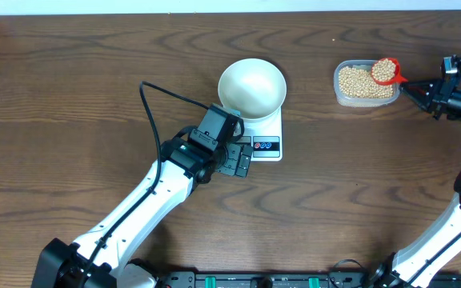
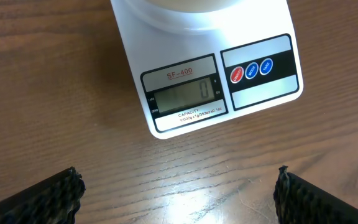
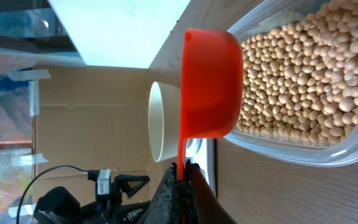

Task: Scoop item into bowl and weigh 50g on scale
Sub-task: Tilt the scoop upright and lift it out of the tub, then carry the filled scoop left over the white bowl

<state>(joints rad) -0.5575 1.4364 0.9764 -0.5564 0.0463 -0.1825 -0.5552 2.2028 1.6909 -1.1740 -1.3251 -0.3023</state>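
Brown wood table [image 1: 70, 96]. White bowl [image 1: 251, 86] sits on scale [image 1: 266, 147]. Scale screen shows 0; label reads SF-400, CAPACITY under it. Clear tub [image 1: 337, 84] of beans [image 1: 358, 82] well right of bowl. Right gripper [image 1: 413, 86] pinches handle of red scoop [image 1: 386, 70], full of beans, over tub. Left gripper [image 1: 242, 158] spread wide, holds nothing, just beside scale front.

The left arm [image 1: 146, 200] and right arm [image 1: 442, 232] are white tubes with black joints — a black cable [image 1: 174, 94] loops off the left. Its fingers [image 2: 48, 199] are black, coarse-textured.
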